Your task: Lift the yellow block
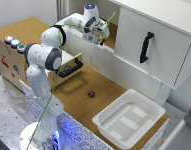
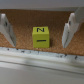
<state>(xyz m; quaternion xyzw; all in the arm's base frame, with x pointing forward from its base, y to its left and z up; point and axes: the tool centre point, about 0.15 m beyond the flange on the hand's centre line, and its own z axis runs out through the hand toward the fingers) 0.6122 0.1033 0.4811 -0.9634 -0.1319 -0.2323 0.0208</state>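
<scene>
- The yellow block (image 2: pixel 41 37) sits on the cork surface (image 2: pixel 50 25), with a dark letter-like mark on its upper face.
- In the wrist view it lies between the two fingers (image 2: pixel 5 29), apart from both, and just beside a pale ledge (image 2: pixel 42 52).
- The gripper (image 2: pixel 38 30) is spread wide and grasps nothing; cork shows between each finger and the block.
- In the exterior view the gripper (image 1: pixel 96 37) hangs at the back of the desk, in the recess just beside the white cabinet (image 1: pixel 145 42); the block itself shows there as a small yellow patch.
- The cabinet carries a black handle (image 1: pixel 146 47) on its front.
- Nearer the arm's base, a drawer (image 1: pixel 70 64) with a dark handle stands pulled out of the wooden box, which has coloured buttons (image 1: pixel 14 43) on top.
- A small dark object (image 1: pixel 91 93) lies on the open cork, well apart from the gripper.
- A white tray (image 1: pixel 129 118) rests at the desk's edge toward the exterior view's right.
</scene>
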